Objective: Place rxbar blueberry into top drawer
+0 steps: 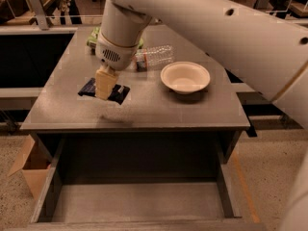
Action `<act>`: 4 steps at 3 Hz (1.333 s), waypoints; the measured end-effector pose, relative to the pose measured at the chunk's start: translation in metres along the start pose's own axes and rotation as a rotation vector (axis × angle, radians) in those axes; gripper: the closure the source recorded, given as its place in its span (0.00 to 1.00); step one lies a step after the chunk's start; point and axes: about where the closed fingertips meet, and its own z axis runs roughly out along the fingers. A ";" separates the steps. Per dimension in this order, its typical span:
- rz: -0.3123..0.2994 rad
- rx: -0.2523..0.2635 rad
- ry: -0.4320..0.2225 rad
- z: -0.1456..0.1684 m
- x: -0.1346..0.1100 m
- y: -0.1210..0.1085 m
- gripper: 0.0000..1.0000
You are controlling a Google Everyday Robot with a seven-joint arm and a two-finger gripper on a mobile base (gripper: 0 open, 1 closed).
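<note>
— What takes up the most room?

— The pale robot arm (231, 28), sweeping in from 3 o'clock across the top to 11 o'clock. Under it stands the grey desk (159, 110), and at the desk's 6 o'clock the top drawer (139, 203) is pulled out, showing a bare grey bottom.

— Anything on the floor?

— A brown cardboard box (32, 171), at 8 o'clock of the drawer, just beside its left wall.

— And on the desk top?

— A white bowl (185, 77) at 3 o'clock of the centre, a clear plastic bottle (156, 56) lying on its side at 12, and a green bag (94, 35) at 11, partly hidden by the wrist.

— The gripper?

— The gripper (106, 88) points down at 9 o'clock of the desk top, clamped across the middle of the rxbar blueberry (87, 87). The dark wrapper sticks out on both sides of it. The bar is over the desk, well apart from the drawer; it is lifted clear of the surface.
</note>
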 end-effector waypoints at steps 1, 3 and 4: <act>-0.026 0.000 -0.013 -0.030 0.021 0.034 1.00; -0.047 -0.024 0.002 -0.013 0.031 0.050 1.00; -0.059 -0.050 0.032 0.008 0.051 0.086 1.00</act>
